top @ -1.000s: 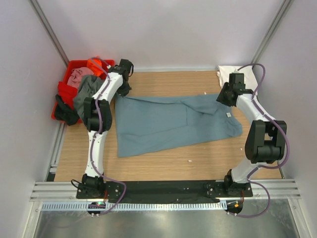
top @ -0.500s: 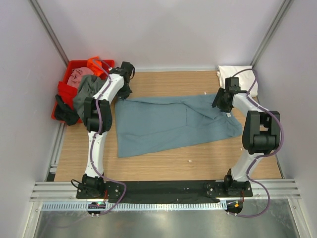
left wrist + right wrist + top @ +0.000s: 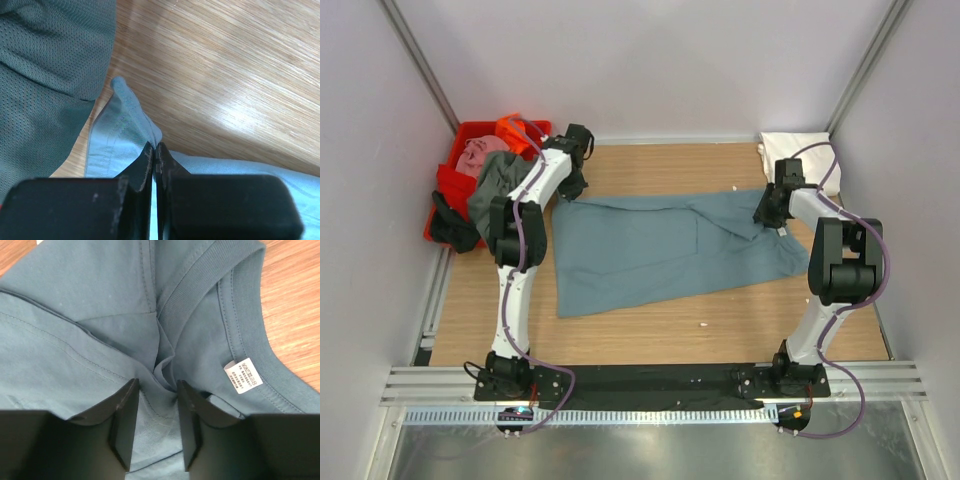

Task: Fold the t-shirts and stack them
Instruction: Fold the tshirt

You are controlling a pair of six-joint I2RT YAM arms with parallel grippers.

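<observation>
A pale wooden table fills the floor of a booth with plain lilac walls. A teal-blue t-shirt lies spread across the middle of the table, mostly flat, with creases and one fold running down its centre. Its collar end points to the right of the frame and its hem end to the left.

At the shirt's upper left corner, the left gripper has its fingers pressed together on the cloth. In the left wrist view the fabric is drawn up into a small peak between the tips. At the collar end, on the right of the frame, the right gripper is down on the shirt. In the right wrist view its fingers stand apart on either side of a raised pucker of cloth, just beside the ribbed collar and the small white label.

A folded white shirt sits in the upper right corner of the table, apart from the teal one. In the upper left corner a red tub holds a heap of clothes. A grey-green shirt spills over its near edge beside the left arm, with pink cloth and orange cloth behind it.
</observation>
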